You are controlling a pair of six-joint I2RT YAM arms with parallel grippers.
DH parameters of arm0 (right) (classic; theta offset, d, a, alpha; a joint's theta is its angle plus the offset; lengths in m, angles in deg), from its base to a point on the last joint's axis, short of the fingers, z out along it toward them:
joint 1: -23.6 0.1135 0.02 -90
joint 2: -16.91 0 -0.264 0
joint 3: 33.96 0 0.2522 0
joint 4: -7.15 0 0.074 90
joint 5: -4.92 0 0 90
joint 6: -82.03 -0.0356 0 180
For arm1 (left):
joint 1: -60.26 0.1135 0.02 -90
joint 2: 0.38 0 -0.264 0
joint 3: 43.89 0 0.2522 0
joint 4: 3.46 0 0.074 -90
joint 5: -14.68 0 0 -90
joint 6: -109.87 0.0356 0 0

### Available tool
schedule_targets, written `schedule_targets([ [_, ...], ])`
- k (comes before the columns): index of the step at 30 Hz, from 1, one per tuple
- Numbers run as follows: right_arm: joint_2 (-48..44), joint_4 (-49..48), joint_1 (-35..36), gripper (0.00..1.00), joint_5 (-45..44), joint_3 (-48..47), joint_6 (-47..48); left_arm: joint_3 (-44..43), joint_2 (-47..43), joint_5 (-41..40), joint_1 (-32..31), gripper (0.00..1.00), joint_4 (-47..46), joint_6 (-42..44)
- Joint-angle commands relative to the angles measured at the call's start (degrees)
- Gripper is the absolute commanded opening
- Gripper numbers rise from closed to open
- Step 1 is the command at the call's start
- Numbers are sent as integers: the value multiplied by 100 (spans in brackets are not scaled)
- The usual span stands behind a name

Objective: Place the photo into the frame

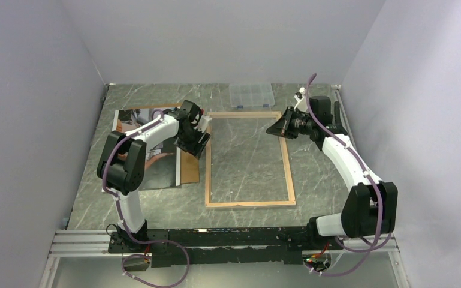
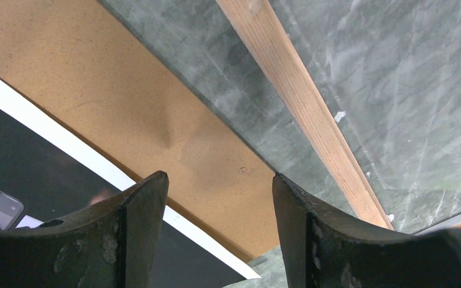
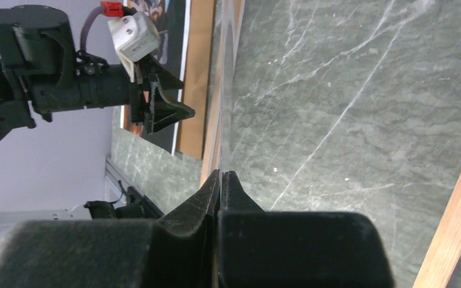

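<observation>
Frame [image 1: 207, 174]: is lying flat, wood side up, in the middle of the counter [image 1: 318, 192], with the stone pattern showing through its pane. Photo [image 1: 159, 171]: is lying left of the frame, outside it, a brown board [image 1: 190, 170] sitting between the two. Left tool [image 2: 219, 198]: is hovering over the board beside the frame's left rail, fingers standing wide apart and holding nothing. Right tool [image 3: 220, 180]: is hanging near the frame's far right corner, fingers pressed together, with the edge of a thin clear sheet seen between them.

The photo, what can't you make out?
Top view: the left arm covers much of the photo; its figures are too small.
Left wrist view: only a dark corner with white margin, cut by the edge and left gripper.
Right wrist view: a narrow oblique strip.
</observation>
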Motion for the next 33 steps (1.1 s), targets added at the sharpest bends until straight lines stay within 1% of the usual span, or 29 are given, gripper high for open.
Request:
schedule_targets([
  [1, -710, -267, 24, 0, 76, -301, -644, 10, -361, 126, 122, 70, 29, 61],
  [5, -1149, -533, 53, 0, 484, -124, -1397, -90, -346, 352, 422, 69, 107, -15],
  [9, -1561, -1112, 75, 0, 891, 384, -2207, -121, -360, 474, 709, 69, 108, -31],
  [12, -1836, -1416, 88, 0, 1183, 746, -2495, -78, -369, 445, 749, 69, 74, -11],
  [14, -1865, -1408, 85, 0, 1328, 952, -2428, -50, -366, 461, 752, 69, 48, -27],
  [18, -1598, -1097, 75, 0, 1295, 1291, -1887, -10, -327, 463, 752, 68, 4, -50],
  [22, -1294, -674, -7, 0, 1015, 1357, -1214, 26, -312, 499, 743, 68, -40, -67],
  [25, -1221, -662, -93, 0, 838, 1437, -987, 36, -305, 500, 742, 68, -70, -90],
  [28, -1106, -747, -183, 0, 844, 1514, -875, 36, -294, 487, 742, 68, -70, -82],
  [33, -996, -510, -345, 0, 663, 1508, -591, -1, -267, 498, 742, 68, -47, -64],
])
